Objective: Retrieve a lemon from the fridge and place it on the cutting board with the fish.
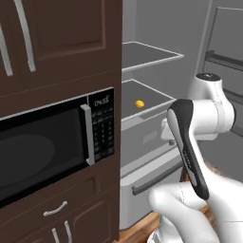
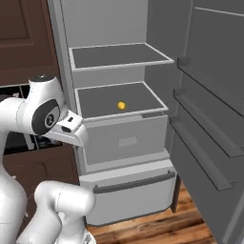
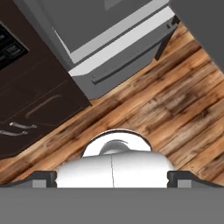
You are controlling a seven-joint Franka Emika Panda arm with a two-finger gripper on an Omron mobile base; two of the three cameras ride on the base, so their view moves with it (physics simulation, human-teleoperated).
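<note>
Fridge (image 2: 119, 143) stands open, door swung out to the right w/ bar rails on its inner face; grey interior, two shelves, a drawer under the lower shelf and a bottom drawer w/ dark bar handle at floor level. Dark brown cabinetry (image 1: 57, 42) just left of the fridge, black microwave (image 1: 47, 152) built into it, keypad on its right side, drawers w/ curved metal pulls below. Wood plank floor (image 3: 175, 109) in front of both. Arm is folded up in front of the fridge, well apart from the shelves, elbow high, hand pointing down at the floor. Gripper (image 3: 112, 178): fingertips (image 3: 43, 178) show at the far left and right of the hand view, so spread wide, nothing between them. Lemon (image 2: 121, 105) sits alone on the lower shelf, roughly mid-shelf, slightly toward the front edge; also visible from the left cam (image 1: 139, 104), small yellow ball, untouched.
</note>
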